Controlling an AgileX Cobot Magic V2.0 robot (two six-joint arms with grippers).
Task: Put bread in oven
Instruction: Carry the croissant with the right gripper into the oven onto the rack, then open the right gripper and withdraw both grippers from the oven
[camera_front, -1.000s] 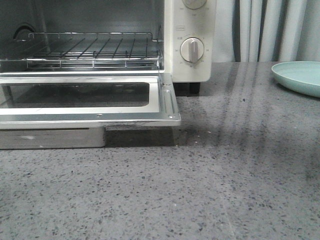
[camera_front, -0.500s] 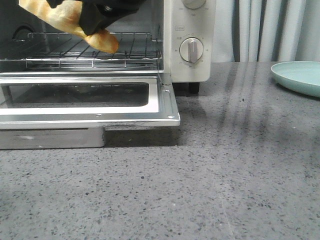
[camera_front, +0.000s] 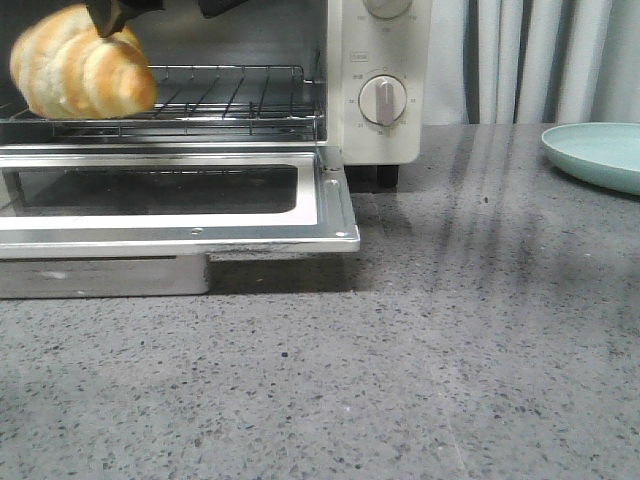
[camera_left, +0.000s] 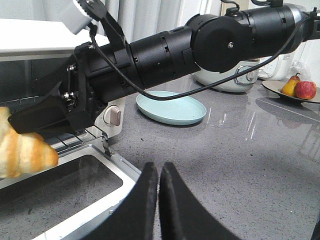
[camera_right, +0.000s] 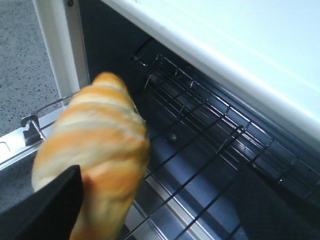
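The bread (camera_front: 80, 75), a golden roll with cream stripes, lies at the front left of the wire rack (camera_front: 230, 95) inside the cream-white oven (camera_front: 385, 140), whose glass door (camera_front: 200, 225) is dropped open. My right gripper (camera_front: 160, 8) is just above it at the oven mouth. In the right wrist view the bread (camera_right: 95, 145) is blurred and leans against one finger, the other finger stands well apart, so the gripper (camera_right: 160, 200) is open. In the left wrist view my left gripper (camera_left: 159, 170) is shut and empty over the counter beside the door's corner; the bread (camera_left: 22, 152) shows there too.
A teal plate (camera_front: 600, 155) sits on the grey counter at the right, also in the left wrist view (camera_left: 172, 107). A white cooker (camera_left: 225, 75) and a dish of fruit (camera_left: 295, 90) stand further off. The oven's dial (camera_front: 384, 98) faces front. Curtains hang behind.
The right gripper brought the bread in from above, moved it left to the rack's front left, and its fingers have come apart. The bread has turned and sits lower.
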